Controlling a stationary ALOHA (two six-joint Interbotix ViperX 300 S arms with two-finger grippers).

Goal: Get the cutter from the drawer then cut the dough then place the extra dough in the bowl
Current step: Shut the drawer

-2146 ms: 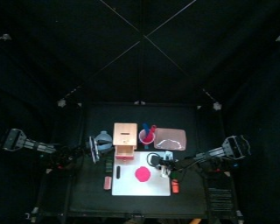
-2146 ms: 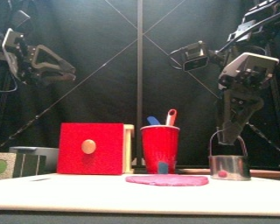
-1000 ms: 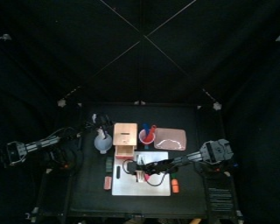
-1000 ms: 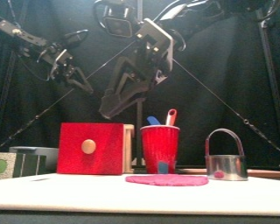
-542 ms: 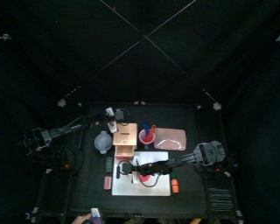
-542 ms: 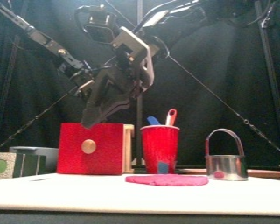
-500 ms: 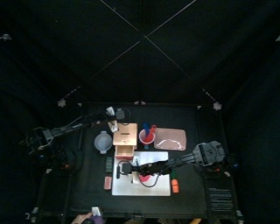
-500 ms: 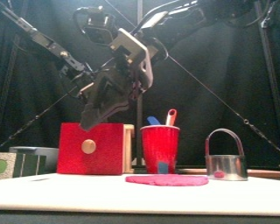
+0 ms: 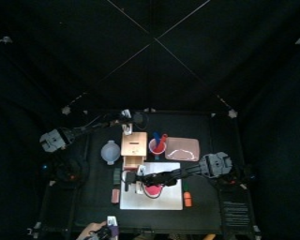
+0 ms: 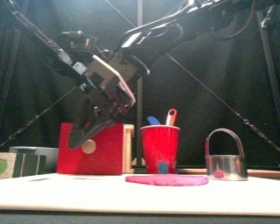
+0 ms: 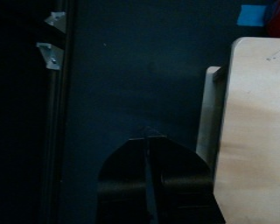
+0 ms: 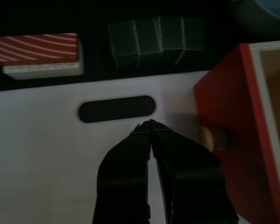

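Observation:
My right gripper hangs shut and empty just in front of the red drawer front of the wooden box, a little above its knob. In the right wrist view its jaws meet over the white board. The metal cutter stands upright on the board's right part, apart from both grippers. The flat pink dough lies in the board's middle. My left gripper is shut and empty behind the box, over bare table.
The red cup with knives stands behind the dough, and the pink tray to its right. The blue-grey bowl sits left of the box. A sushi roll and a red striped toy lie off the board's left edge.
My right gripper let go of the cutter on the board, swung left to the drawer front and shut. The left arm reached in toward the back of the box.

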